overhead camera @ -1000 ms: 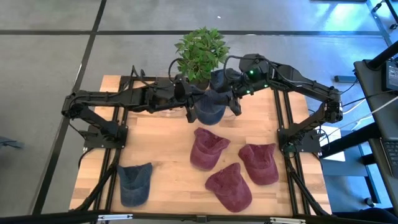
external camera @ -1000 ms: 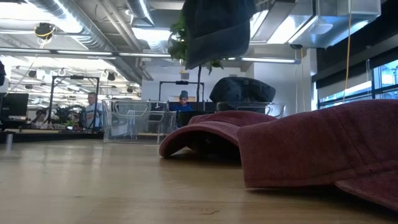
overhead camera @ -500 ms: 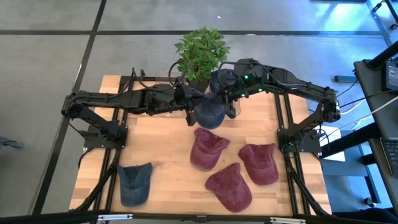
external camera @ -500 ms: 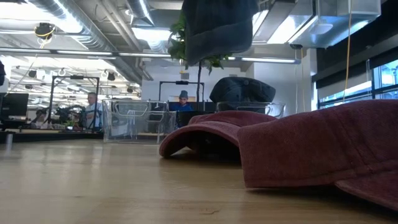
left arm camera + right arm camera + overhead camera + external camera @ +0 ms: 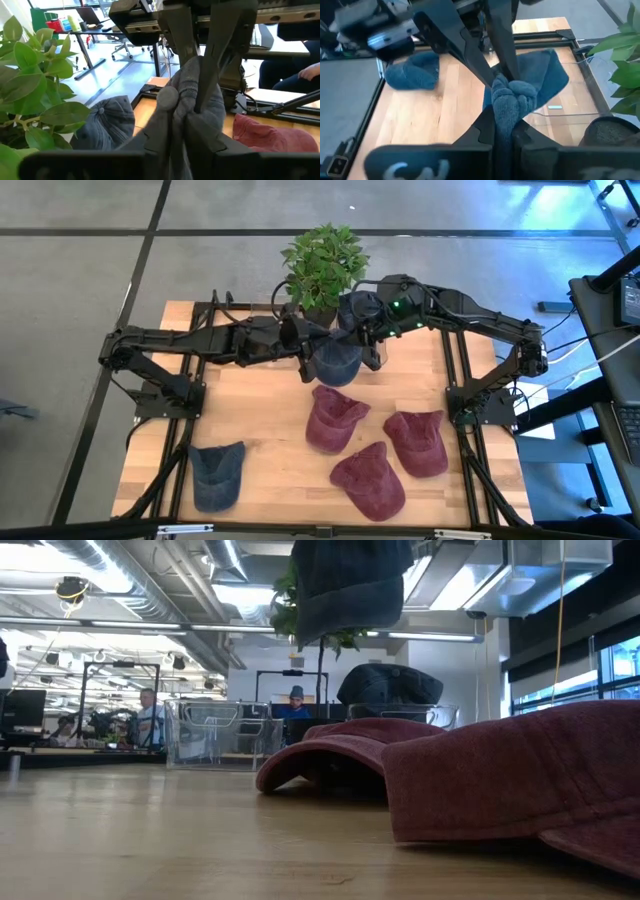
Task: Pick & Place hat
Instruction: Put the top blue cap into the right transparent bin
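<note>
A blue hat (image 5: pixel 338 362) hangs above the far middle of the table, bunched up between my two grippers. Its lower part shows at the top of the low view (image 5: pixel 350 590). My left gripper (image 5: pixel 308 352) reaches it from the table's left and my right gripper (image 5: pixel 368 345) from the right, the right shut on its cloth, the left starting to open. In the left wrist view my left gripper (image 5: pixel 182 132) faces the right one across the bunch. The right wrist view shows my right gripper (image 5: pixel 505 122) the same way. My left gripper has a bunched wad of the hat's cloth (image 5: pixel 501 82) between its two fingers, several layers together. It comes level from the table's left. The hat hangs below, clear of the table. My right gripper pinches the same wad (image 5: pixel 197 75) between its two fingers (image 5: pixel 220 45), right opposite the left gripper. It comes from the table's right, slanting down. The rest of the hat (image 5: pixel 547 75) droops slack below the hold.
Three maroon hats (image 5: pixel 335 420), (image 5: pixel 415 442), (image 5: pixel 370 480) lie on the near right of the table, and a blue hat (image 5: pixel 217 475) at the near left. A potted plant (image 5: pixel 322 265) and a clear bin holding a dark hat (image 5: pixel 358 308) stand at the far edge.
My right gripper has closed on the hanging blue hat. The hat has stayed aloft in about the same place.
</note>
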`<state>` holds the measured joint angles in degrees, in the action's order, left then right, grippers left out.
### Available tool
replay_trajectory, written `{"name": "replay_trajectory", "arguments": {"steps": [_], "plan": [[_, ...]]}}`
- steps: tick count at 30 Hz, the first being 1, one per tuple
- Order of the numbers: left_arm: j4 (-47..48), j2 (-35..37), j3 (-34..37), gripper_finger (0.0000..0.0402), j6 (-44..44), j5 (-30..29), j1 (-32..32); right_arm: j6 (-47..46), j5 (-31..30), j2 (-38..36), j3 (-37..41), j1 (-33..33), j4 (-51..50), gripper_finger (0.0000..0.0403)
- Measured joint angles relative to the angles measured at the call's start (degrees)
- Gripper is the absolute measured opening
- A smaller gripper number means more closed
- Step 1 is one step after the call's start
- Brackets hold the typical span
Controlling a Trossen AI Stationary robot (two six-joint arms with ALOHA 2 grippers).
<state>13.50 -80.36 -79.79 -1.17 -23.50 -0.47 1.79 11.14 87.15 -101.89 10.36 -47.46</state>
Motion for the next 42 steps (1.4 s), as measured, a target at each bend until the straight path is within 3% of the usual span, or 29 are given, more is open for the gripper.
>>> {"name": "replay_trajectory", "arguments": {"steps": [9, 21, 28, 42], "plan": [[1.73, 4.19, -0.04, 0.0153, 0.82, -2.61, -5.22, 4.54, 0.02, -4.49, 0.02, 3.67, -4.76, 0.0009], [7.9, 13.22, -0.04, 0.0162, -2.54, -2.37, -13.72, 17.8, -2.32, -12.03, 0.7, 10.21, -7.83, 0.0009], [10.2, 13.77, -0.04, 0.0166, -1.27, -2.37, -14.95, 22.58, -0.97, -13.64, 12.26, 14.12, -2.81, 0.0009], [13.57, 13.75, 0.0, 0.0164, -4.34, -4.48, -14.38, 30.64, -1.03, -14.44, 37.0, 22.73, 24.23, 0.0009]]}}
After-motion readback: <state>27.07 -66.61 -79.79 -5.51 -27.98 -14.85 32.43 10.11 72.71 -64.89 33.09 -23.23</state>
